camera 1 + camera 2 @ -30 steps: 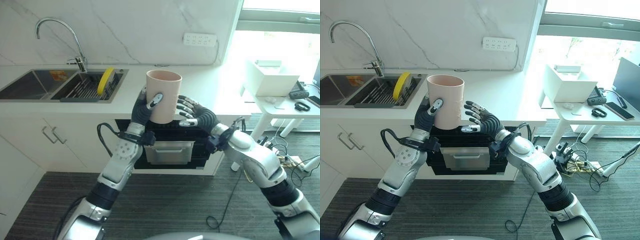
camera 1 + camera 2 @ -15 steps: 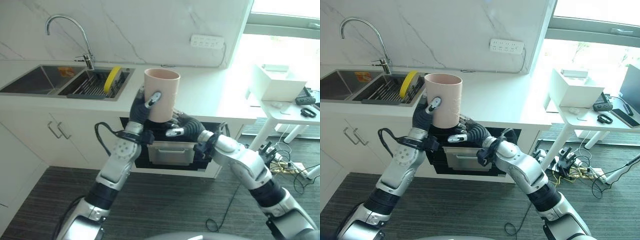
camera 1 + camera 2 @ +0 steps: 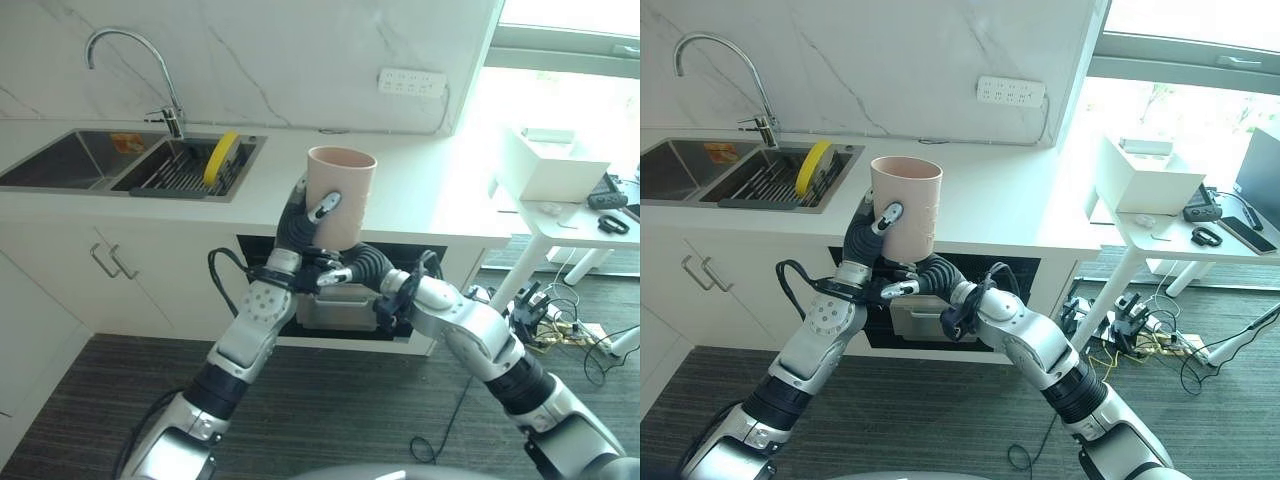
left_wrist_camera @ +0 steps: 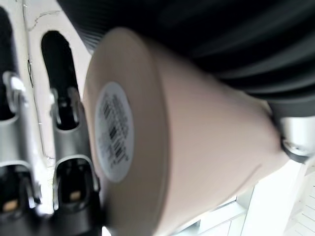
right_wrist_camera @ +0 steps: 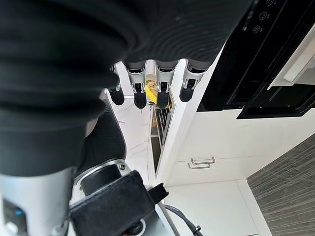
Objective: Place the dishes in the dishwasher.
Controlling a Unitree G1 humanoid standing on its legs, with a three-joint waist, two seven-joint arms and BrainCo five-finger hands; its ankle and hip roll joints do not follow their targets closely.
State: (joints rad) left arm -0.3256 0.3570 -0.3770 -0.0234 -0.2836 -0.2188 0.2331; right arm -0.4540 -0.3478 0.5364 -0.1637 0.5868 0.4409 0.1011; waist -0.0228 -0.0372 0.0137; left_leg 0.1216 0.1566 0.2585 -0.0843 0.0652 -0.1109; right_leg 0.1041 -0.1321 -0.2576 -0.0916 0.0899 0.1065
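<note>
**Cup held above dishwasher front**

White countertop (image 3: 420,190) spans the kitchen, dishwasher (image 3: 340,300) beneath it. Left hand (image 3: 300,225) grips the pink cup (image 3: 340,197) upright before the countertop edge. Right hand (image 3: 345,268), fingers relaxed, sits just below the cup.

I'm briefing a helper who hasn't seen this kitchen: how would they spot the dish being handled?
Look before the white counter, right of the sink. There the left hand holds a cup upright: tall, plain pale pink, handleless, unlike the yellow plate standing in the sink rack.
</note>
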